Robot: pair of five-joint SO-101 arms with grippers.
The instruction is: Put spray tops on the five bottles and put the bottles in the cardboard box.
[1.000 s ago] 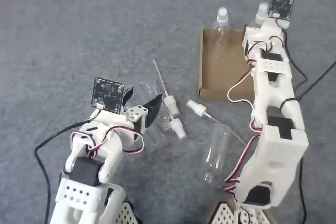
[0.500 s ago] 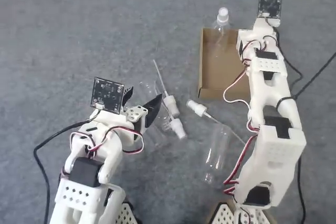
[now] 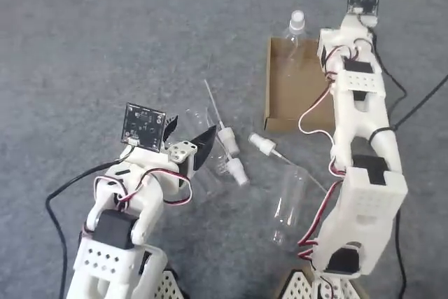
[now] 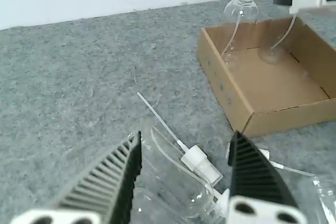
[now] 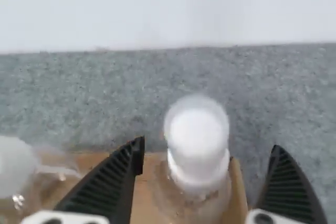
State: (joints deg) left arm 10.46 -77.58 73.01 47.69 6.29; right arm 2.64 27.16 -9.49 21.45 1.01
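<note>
My right gripper [image 5: 207, 148] stands open over the far end of the cardboard box [image 3: 290, 96], its jaws on either side of a bottle's white spray top [image 5: 197, 135] without touching it. A second capped bottle [image 3: 295, 27] stands in the box's far corner. My left gripper [image 4: 186, 140] is open low over the carpet, above clear bottles [image 4: 173, 182] and a loose spray top [image 4: 198, 162] with its thin tube. In the high view the left gripper [image 3: 199, 146] hovers by those bottles [image 3: 204, 169].
Loose spray tops [image 3: 227, 134] [image 3: 238, 170] [image 3: 263, 143] lie on the grey carpet between the arms. A clear uncapped bottle [image 3: 288, 201] lies beside the right arm's base. The right arm [image 3: 360, 117] stretches along the box's right side.
The right wrist has shifted a little left and farther back over the box; the bottle top seen beside it is now hidden under it. The left arm has not moved.
</note>
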